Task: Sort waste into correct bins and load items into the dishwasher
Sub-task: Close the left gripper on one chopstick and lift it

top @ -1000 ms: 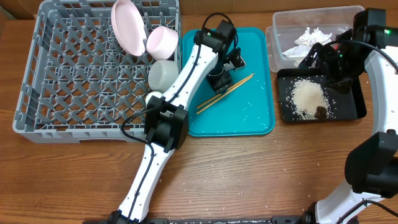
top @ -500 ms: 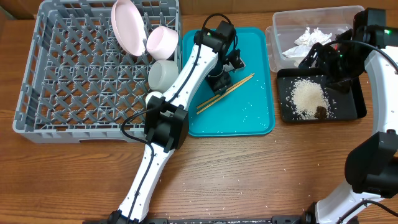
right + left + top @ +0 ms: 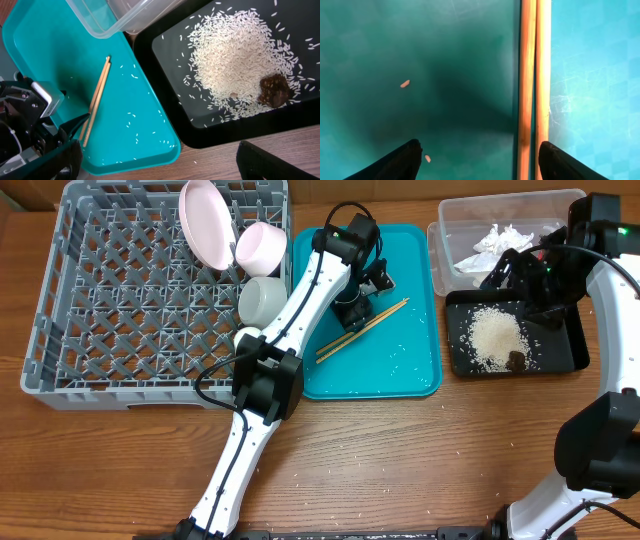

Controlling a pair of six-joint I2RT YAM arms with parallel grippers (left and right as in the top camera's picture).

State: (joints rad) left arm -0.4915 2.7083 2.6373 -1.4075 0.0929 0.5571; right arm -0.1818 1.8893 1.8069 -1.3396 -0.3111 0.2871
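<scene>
The chopsticks (image 3: 362, 328) lie side by side on the teal tray (image 3: 410, 260). My left gripper (image 3: 356, 310) hangs open just above them. In the left wrist view the chopsticks (image 3: 535, 90) run between my spread fingers, close to the right fingertip (image 3: 560, 162), gripper (image 3: 480, 160). My right gripper (image 3: 532, 298) is open and empty over the black tray (image 3: 575, 350), which holds rice (image 3: 493, 337) and the brown lump (image 3: 515, 361). The napkin (image 3: 505, 238) lies in the clear tub (image 3: 450, 225). The plate (image 3: 205, 220) and two bowls (image 3: 262, 245) (image 3: 262, 298) stand in the grey rack (image 3: 110, 300). The cup does not show, and a bit of the red wrapper shows in the clear tub.
Loose rice grains (image 3: 132, 117) are scattered on the teal tray (image 3: 150, 145) and on the wooden table near its front edge. The right wrist view also shows the black tray's rim (image 3: 165, 117), the tub's corner (image 3: 120, 20) and my left gripper (image 3: 30, 115).
</scene>
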